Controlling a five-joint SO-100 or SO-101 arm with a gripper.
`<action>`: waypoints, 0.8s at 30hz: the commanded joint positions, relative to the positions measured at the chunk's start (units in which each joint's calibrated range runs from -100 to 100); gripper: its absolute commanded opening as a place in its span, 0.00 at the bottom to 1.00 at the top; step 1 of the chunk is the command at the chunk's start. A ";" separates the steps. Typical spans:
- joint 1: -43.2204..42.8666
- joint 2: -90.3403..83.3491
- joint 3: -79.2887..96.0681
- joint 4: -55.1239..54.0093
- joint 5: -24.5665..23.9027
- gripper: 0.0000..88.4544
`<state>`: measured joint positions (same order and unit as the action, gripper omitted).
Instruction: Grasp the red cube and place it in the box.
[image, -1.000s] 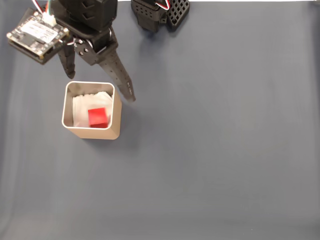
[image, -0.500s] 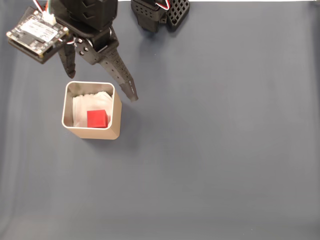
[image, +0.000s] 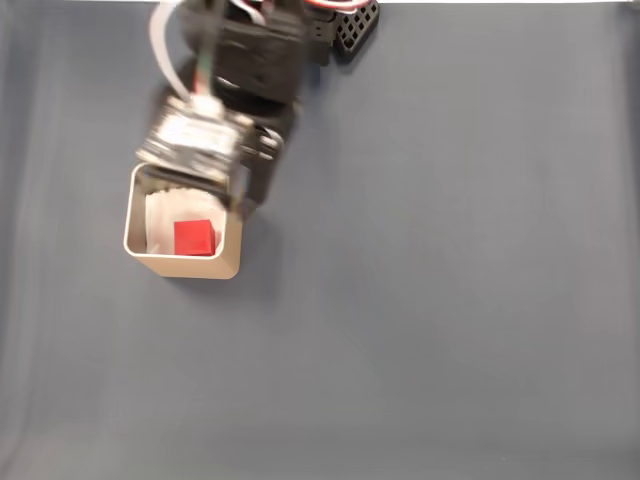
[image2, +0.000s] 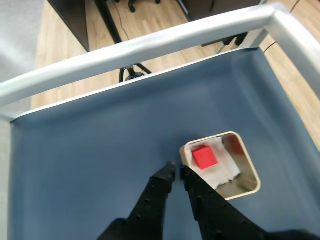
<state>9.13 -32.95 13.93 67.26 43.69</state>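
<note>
Jaws, spread wide half a second ago, now nearly meet empty on the gripper (image2: 177, 170), which has swung off while the red cube (image: 194, 238) lies in the box (image: 234, 262), toward its 6 o'clock wall, so placement looks done.

In the fixed view the arm (image: 235, 95) is smeared by motion blur, its top cut off by the upper edge; it covers the box's (image: 137, 252) top right corner. In the wrist view the gripper's (image2: 178, 170) base runs off the bottom edge.
</note>
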 joint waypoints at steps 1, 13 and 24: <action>-5.97 -6.30 8.67 -8.71 -0.83 0.00; -16.76 -31.31 50.51 -19.62 -3.17 0.00; -16.05 -52.25 72.03 -11.25 -4.30 0.00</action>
<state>-7.63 -81.45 84.97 53.61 40.22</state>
